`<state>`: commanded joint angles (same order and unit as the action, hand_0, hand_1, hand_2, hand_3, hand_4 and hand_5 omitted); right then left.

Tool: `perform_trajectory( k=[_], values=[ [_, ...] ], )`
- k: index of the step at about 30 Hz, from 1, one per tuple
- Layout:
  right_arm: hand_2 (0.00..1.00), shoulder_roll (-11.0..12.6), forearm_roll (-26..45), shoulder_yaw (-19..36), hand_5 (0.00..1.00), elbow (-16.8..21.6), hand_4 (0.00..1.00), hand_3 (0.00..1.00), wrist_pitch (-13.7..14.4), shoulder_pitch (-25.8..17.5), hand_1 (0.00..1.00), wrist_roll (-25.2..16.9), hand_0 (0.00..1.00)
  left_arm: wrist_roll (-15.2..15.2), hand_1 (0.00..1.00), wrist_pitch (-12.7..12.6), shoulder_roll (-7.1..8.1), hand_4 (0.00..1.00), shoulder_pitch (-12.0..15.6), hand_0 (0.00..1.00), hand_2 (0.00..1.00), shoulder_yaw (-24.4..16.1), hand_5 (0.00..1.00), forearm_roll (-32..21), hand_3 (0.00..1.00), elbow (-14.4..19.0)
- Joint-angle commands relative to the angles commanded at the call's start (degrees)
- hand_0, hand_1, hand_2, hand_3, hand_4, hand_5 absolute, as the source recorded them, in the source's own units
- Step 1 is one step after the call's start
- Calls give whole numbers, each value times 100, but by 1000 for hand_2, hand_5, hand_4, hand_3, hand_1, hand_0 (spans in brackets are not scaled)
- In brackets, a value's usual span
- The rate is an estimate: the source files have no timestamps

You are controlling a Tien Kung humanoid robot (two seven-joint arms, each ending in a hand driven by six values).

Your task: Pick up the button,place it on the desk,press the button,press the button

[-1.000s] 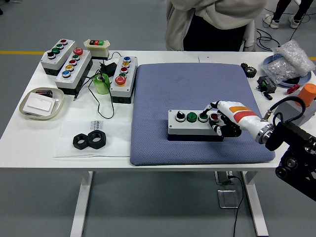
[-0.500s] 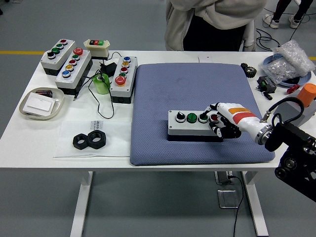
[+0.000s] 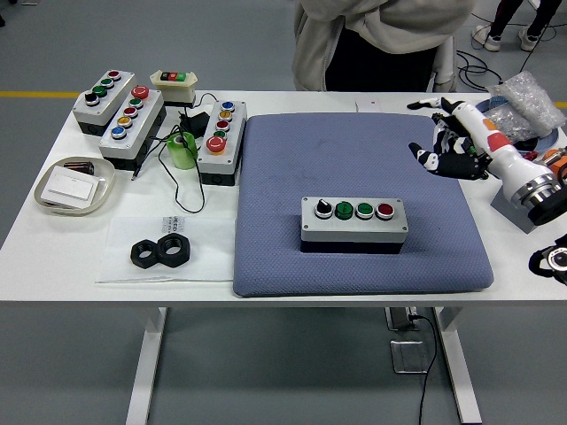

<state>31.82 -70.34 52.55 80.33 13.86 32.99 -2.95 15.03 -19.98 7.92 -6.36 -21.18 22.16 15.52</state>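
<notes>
Four-button control box (image 3: 354,220) already sits on the blue mat (image 3: 292,257) on the bench, while the right robot hand (image 3: 452,142), fingers spread and empty, hovers well apart, suggesting pressing is largely done.

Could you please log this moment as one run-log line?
right hand: open, raised off mat | button box: on blue mat, untouched | left hand: not visible

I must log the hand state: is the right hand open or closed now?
Open. The right hand has its fingers spread, holds nothing, and is apart from the button box.
</notes>
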Motion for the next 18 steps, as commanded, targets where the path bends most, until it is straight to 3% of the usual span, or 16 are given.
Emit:
perform_trajectory(
  k=[3,4,9,10,18],
  values=[
    [718,20,708,266,408,-167,762,954,28,-53,687,-107,845,6,781,2,-1,539,3,746,852,-9,998,16,767,-1],
    [879,34,931,335,430,-255,748,944,75,-73,809,-161,936,7,781,2,-1,539,4,746,852,-11,998,21,767,-1],
    [879,42,2160,513,430,-572,748,944,197,-167,809,-300,936,9,781,2,-2,539,10,746,852,-18,998,34,767,-3],
    [914,34,2384,547,440,-620,727,928,207,-188,846,-316,952,7,781,1,-3,539,12,746,852,-17,998,31,767,-4],
    [905,6,4293,756,446,-813,718,919,353,-304,853,-398,955,-12,781,0,-9,539,33,746,852,-18,998,18,767,-17]
  ],
)
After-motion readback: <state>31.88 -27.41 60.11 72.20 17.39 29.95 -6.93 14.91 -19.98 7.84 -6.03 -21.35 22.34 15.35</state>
